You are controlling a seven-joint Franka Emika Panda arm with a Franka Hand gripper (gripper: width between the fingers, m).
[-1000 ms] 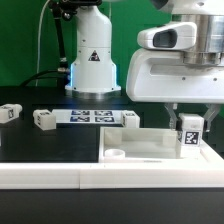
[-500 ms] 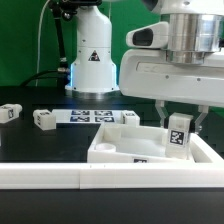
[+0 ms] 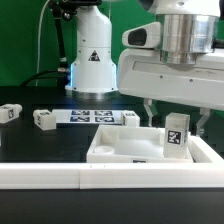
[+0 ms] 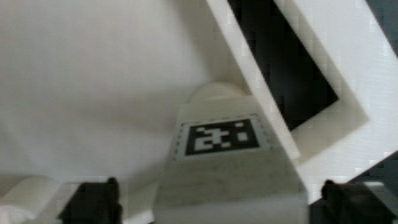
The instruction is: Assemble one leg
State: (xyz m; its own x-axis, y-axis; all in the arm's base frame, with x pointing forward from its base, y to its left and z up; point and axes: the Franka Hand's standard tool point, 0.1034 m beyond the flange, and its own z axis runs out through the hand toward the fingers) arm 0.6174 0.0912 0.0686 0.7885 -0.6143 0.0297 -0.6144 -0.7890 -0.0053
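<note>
- My gripper (image 3: 174, 118) hangs low at the exterior view's right, and my two dark fingers (image 3: 150, 113) stand on either side of one leg (image 3: 176, 135); the fingers are open around its upper part, not holding it
- That leg stands upright, its black-and-white tag facing the exterior camera; its lower end is down inside the large white panel (image 3: 110, 155), close to the panel's corner at the exterior view's right; I cannot tell whether the end touches the panel's floor
- In the wrist view the same leg (image 4: 222, 150) runs away from me between my fingers (image 4: 93, 200), tag up, with the panel's (image 4: 89, 70) pale floor behind it and its raised rim running along one side; past the rim the table is black
- The panel lies flat on the black table (image 3: 40, 140), just behind the white rail (image 3: 40, 178) that crosses the front of the exterior view
- Another leg (image 3: 43, 119) lies on the table at the exterior view's left, well apart from my gripper; a further one (image 3: 9, 112) sits at the left edge of that view, partly cut off
- A third loose leg (image 3: 129, 118) lies just behind the panel's far rim, near the marker board (image 3: 88, 117); the board lies flat on the table in front of the arm's white base (image 3: 92, 60)
</note>
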